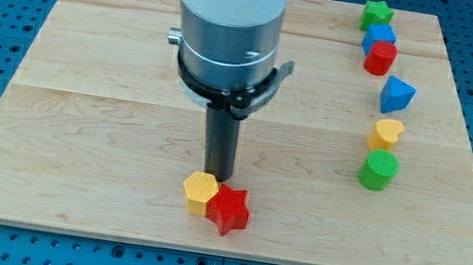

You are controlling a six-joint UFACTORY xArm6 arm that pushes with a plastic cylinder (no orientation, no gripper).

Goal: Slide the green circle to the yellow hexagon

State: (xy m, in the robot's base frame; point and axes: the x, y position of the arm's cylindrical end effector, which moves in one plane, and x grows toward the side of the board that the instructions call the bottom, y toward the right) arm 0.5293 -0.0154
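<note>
The green circle (378,170) lies at the view's right, just below a small yellow block (387,133) that it nearly touches. The yellow hexagon (199,192) lies at the bottom centre, touching a red star (228,209) on its right. My tip (217,178) stands just above the yellow hexagon and the red star, right at their upper edges, far left of the green circle.
Up the view's right side stand a blue block (396,94), a red block (380,57), another blue block (378,36) and a green star (376,15). The wooden board (77,128) lies on a blue pegboard table. The arm's grey body hangs over the board's upper centre.
</note>
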